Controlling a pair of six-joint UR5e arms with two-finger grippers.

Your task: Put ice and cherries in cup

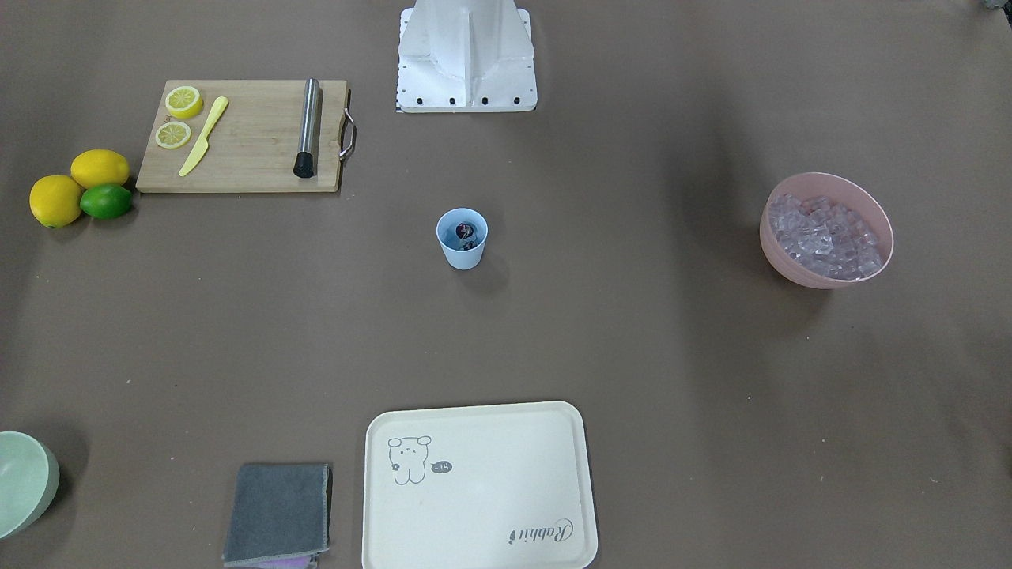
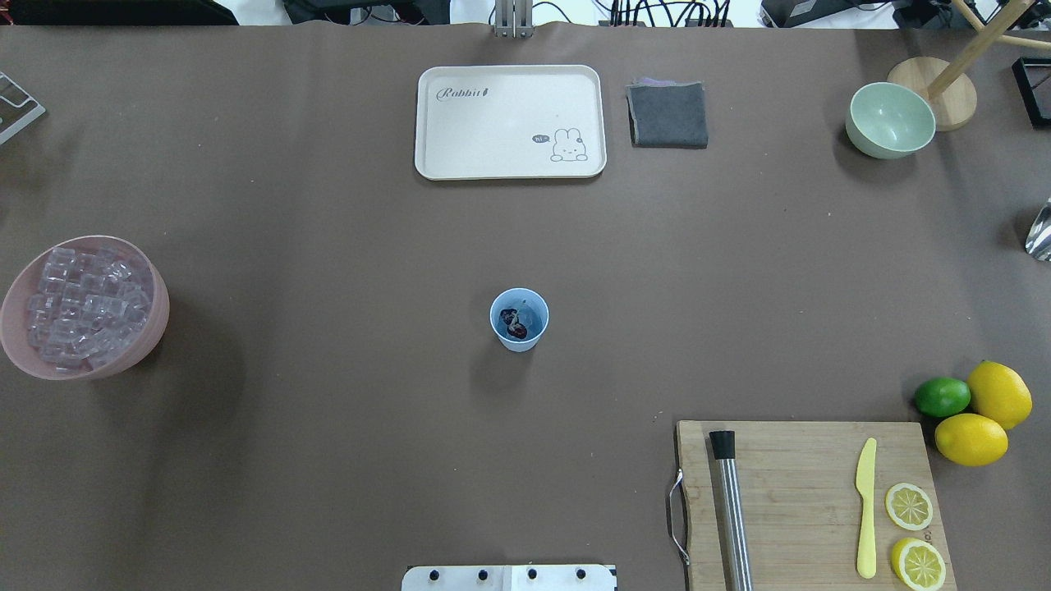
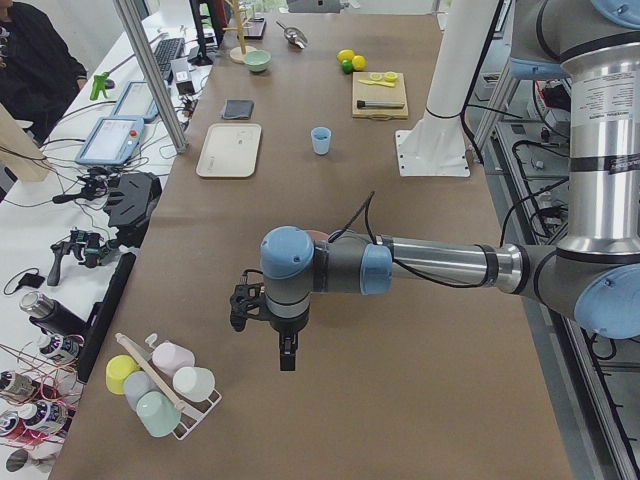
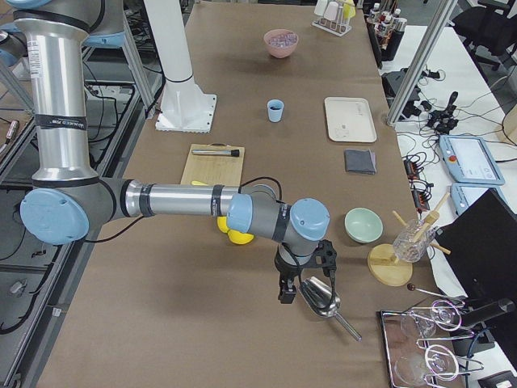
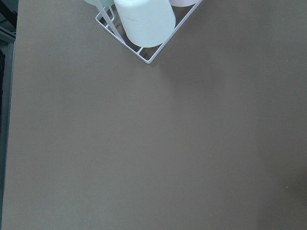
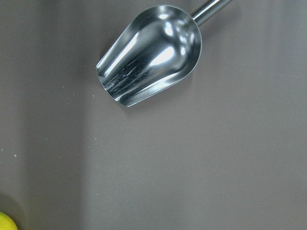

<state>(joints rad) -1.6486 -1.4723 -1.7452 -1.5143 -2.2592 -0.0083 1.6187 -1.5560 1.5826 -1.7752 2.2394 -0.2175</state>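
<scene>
Half done, seemingly: cherries (image 2: 515,325) lie in cup (image 2: 520,343), ice (image 2: 78,304) waits at its nine o'clock overhead; next, grasp scoop (image 6: 151,52); jaws' spread I cannot tell.

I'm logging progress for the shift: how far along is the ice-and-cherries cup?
Done: cherries sit in the cup. In hand: nothing visibly; the metal scoop lies on the table. Left: the ice fills the pink bowl; none clearly shows in the cup.

The scoop (image 6: 151,52) is mirror-glossy metal, the board (image 2: 805,492) wood, the cup (image 1: 462,257) smooth plastic, the table cover (image 2: 328,410) matt.
</scene>
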